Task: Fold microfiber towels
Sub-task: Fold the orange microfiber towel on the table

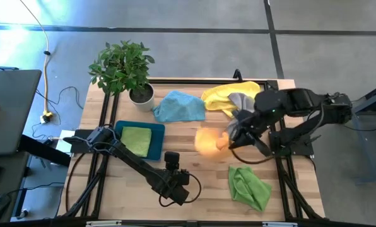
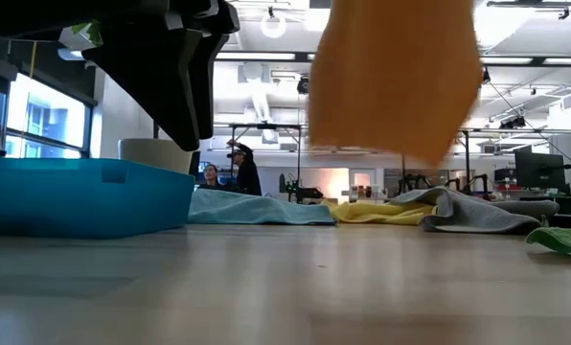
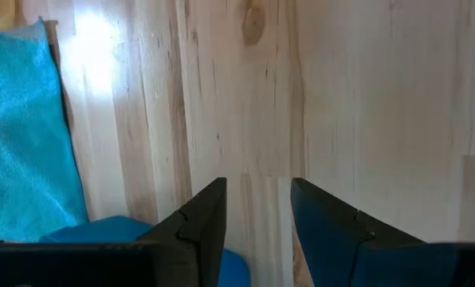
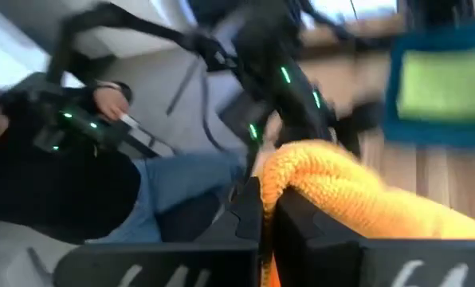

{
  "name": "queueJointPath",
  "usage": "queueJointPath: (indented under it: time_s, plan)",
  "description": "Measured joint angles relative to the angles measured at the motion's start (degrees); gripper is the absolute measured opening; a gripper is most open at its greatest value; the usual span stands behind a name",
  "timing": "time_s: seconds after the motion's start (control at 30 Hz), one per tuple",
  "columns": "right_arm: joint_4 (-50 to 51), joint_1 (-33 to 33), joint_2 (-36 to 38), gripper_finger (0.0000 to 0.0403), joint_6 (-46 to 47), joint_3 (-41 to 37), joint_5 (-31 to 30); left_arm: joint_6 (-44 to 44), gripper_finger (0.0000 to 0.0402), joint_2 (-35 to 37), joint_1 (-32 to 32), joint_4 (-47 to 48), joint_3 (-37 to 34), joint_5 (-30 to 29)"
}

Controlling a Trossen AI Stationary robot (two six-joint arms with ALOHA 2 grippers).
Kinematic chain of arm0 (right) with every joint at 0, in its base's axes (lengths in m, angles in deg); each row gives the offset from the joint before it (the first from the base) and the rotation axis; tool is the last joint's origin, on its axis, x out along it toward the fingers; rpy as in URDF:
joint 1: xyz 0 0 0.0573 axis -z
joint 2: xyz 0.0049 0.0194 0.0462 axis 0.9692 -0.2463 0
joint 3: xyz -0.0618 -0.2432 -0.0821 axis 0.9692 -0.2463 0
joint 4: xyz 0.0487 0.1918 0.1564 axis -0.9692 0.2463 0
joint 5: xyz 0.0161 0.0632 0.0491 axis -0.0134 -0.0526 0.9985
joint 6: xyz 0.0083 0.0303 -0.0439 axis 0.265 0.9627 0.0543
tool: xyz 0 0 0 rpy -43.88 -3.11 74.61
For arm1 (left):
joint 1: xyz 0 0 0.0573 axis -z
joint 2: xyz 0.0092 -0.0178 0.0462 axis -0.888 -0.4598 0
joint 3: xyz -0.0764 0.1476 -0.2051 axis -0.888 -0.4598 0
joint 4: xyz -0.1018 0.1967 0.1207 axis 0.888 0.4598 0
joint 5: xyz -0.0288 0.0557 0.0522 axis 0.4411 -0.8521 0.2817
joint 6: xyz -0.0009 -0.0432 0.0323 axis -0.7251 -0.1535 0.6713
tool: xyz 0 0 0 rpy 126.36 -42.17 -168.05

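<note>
While the right gripper (image 1: pixel 233 140) hangs over the middle of the wooden table (image 1: pixel 194 189) in the high view, its jaws are clamped on an orange towel (image 1: pixel 208 141) that dangles clear of the boards. Behind it lie a light blue towel (image 1: pixel 178 106), a yellow towel (image 1: pixel 229 94) and a grey towel (image 1: pixel 240 102) that overlaps the yellow one. A lime green towel (image 1: pixel 248 186) sits crumpled near the front right, and a second lime green towel (image 1: pixel 136 139) lies flat in the teal tray (image 1: pixel 155 148), beside a potted plant (image 1: pixel 126 69). The left gripper (image 1: pixel 173 195) waits near the front edge.

From the low view, the orange towel (image 2: pixel 393 77) hangs above the tabletop, with the tray (image 2: pixel 79 195) at left and the blue (image 2: pixel 257 208), yellow (image 2: pixel 376 212) and grey (image 2: pixel 477 211) towels in a row behind. People show far back in the room.

Seen from the left wrist, the left gripper (image 3: pixel 257 209) has its jaws apart over bare wood, holding nothing.

Seen from the right wrist, the right gripper (image 4: pixel 268 209) pinches a fold of the orange towel (image 4: pixel 341 195) between closed fingers; a person in dark top and jeans sits beyond the table.
</note>
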Motion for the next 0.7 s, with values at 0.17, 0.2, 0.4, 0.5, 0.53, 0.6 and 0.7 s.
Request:
queueJointPath:
  time_s: [0.17, 0.2, 0.4, 0.5, 0.53, 0.6, 0.7]
  plan:
    - [8.2, 0.0, -0.5, 0.0, 5.1, 0.0, -5.7, 0.0, 0.0131, 0.0, 0.0, 0.0, 0.0, 0.0]
    - [8.9, 0.1, -0.6, 0.0, 6.3, 0.0, -6.6, 0.0, 0.0131, 0.0, 0.0, 0.0, 0.0, 0.0]
    - [14.6, 0.6, -0.9, 0.0, 2.4, 0.0, -6.9, 0.0, 0.0131, 0.0, -0.6, -2.9, 0.0, -8.2]
    - [18.7, 0.3, -0.9, 0.0, -1.6, 0.0, -6.7, 2.6, 0.0131, 0.0, -1.7, -6.7, 0.0, -13.5]
    - [19.6, 0.0, -0.9, 0.0, -1.7, 0.0, -6.7, 4.2, 0.0131, 0.0, -2.1, -8.5, 0.0, -14.5]
    - [19.7, -0.8, -0.9, 0.0, -1.7, 0.0, -6.1, 8.3, 0.0131, 0.0, -3.2, -13.0, 0.0, -14.8]
    - [19.6, -2.8, -0.9, 0.0, -3.5, 0.0, -5.2, 15.6, 0.0131, 0.0, -4.9, -20.3, 0.0, -12.6]
